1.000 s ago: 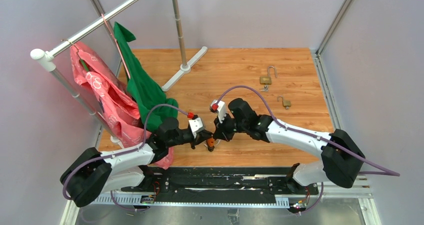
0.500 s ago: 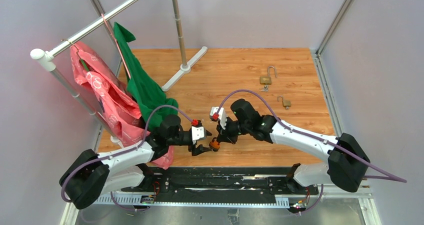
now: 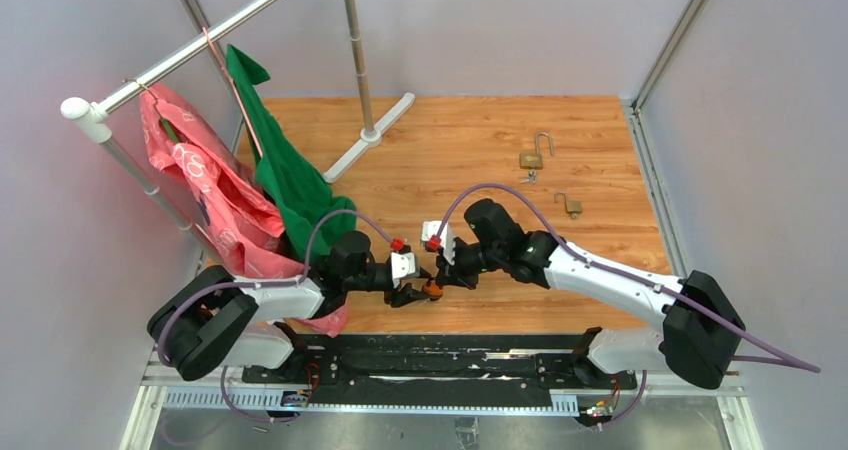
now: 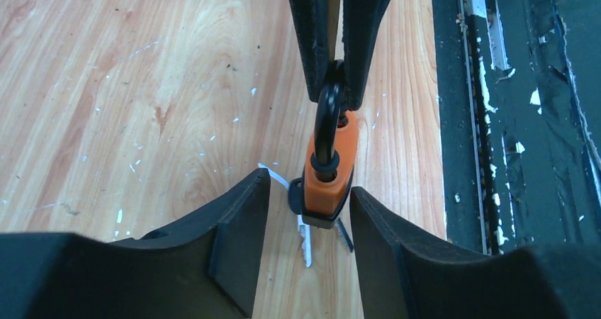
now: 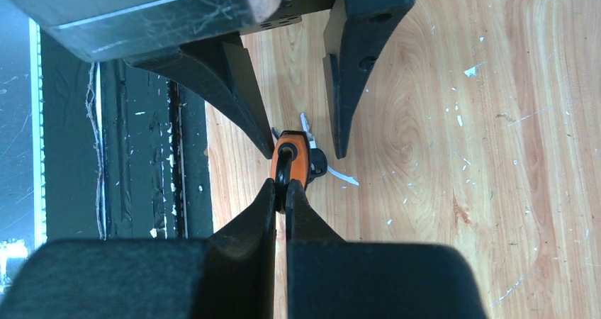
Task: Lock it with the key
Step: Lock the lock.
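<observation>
One orange padlock with a black shackle point(image 4: 327, 174) is held over the wooden surface point(image 3: 480, 140) at its 6 o'clock edge, with silver keys point(image 4: 306, 244) dangling under the body. Reaching in from 3 o'clock, the right tool point(image 5: 280, 191) is clamped tight on the shackle. From 9 o'clock the left tool point(image 4: 305, 191) stands parted, one finger on each side of the orange body; I cannot tell whether they touch it. Toward 2 o'clock lie a brass padlock point(image 3: 533, 156) and a smaller brass padlock point(image 3: 570, 206). At 10 o'clock a green garment point(image 3: 285, 175) and a pink garment point(image 3: 200, 185) hang from a metal rail point(image 3: 200, 45).
</observation>
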`<move>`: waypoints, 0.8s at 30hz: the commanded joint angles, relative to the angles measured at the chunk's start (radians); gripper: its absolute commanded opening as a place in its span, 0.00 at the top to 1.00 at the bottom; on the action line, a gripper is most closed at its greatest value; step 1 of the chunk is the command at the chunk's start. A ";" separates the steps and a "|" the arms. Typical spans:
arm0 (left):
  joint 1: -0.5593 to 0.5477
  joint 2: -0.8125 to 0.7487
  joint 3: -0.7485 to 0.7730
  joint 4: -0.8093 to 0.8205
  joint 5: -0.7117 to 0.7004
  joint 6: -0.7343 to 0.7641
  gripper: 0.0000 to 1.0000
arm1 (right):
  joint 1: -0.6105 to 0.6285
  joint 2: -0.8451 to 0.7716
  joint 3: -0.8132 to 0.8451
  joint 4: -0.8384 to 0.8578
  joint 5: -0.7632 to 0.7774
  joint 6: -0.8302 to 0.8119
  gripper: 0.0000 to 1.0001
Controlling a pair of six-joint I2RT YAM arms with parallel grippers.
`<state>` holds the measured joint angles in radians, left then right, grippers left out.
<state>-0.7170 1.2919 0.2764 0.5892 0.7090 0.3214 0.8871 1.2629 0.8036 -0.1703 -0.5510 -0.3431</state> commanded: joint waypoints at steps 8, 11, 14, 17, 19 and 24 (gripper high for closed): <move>-0.033 0.040 -0.088 0.289 0.008 -0.113 0.51 | -0.010 -0.048 -0.034 0.066 -0.002 -0.011 1.00; -0.038 0.067 -0.091 0.327 0.006 -0.107 0.47 | -0.018 -0.048 -0.034 0.074 -0.001 0.002 1.00; -0.043 0.104 -0.097 0.357 -0.011 -0.102 0.43 | -0.020 -0.050 -0.042 0.090 -0.003 0.012 1.00; -0.055 0.121 -0.093 0.377 -0.025 -0.111 0.49 | -0.020 -0.047 -0.050 0.110 0.002 0.021 1.00; -0.059 0.133 -0.093 0.391 -0.033 -0.121 0.55 | -0.020 -0.046 -0.054 0.124 0.003 0.027 1.00; -0.061 0.143 -0.100 0.426 -0.066 -0.140 0.99 | -0.026 -0.039 -0.071 0.144 -0.001 0.036 1.00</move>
<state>-0.7700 1.4269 0.1883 0.9386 0.6682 0.1955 0.8787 1.2369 0.7479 -0.0853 -0.5491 -0.3248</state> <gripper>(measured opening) 0.200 0.023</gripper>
